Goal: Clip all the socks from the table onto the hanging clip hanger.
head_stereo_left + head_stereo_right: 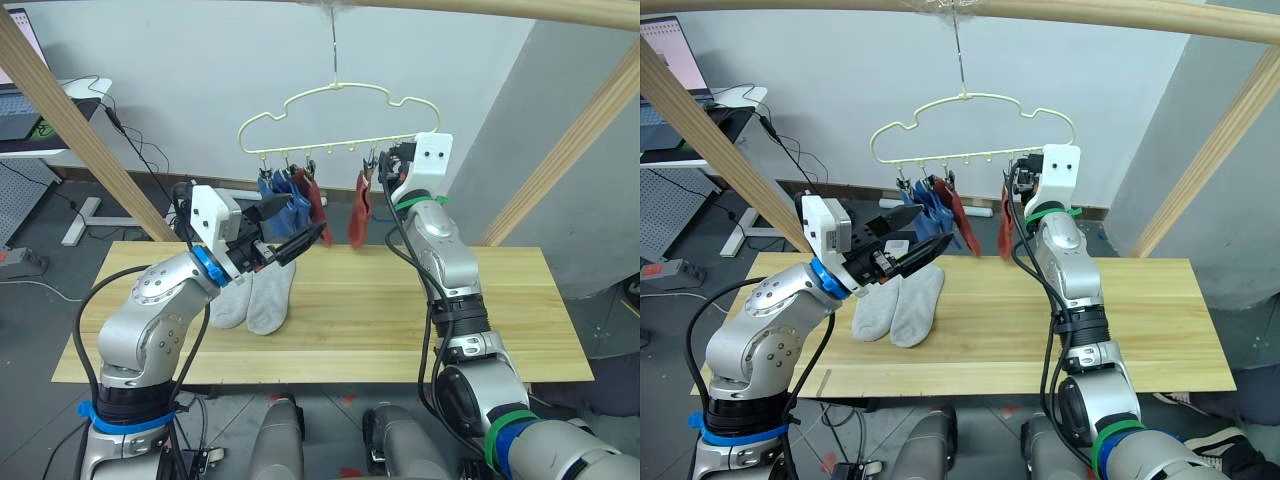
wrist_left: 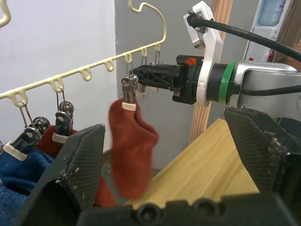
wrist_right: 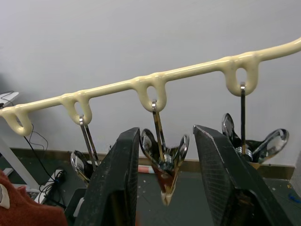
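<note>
Four socks are hanging on the clip hanger (image 1: 340, 120): two blue (image 1: 285, 208) and one rust red (image 1: 312, 195) at the left, the second rust red sock (image 1: 358, 212) further right. Two grey socks (image 1: 255, 295) are lying on the desk (image 1: 400, 320). Your right tool (image 3: 162, 188) is bracketing a clip (image 3: 163, 155), fingers apart, not squeezing yet. Left tool (image 1: 290, 235) is hovering open and empty above the greys. Next, I'd judge: you're fetching a grey sock with the left and pinching that clip open.
</note>
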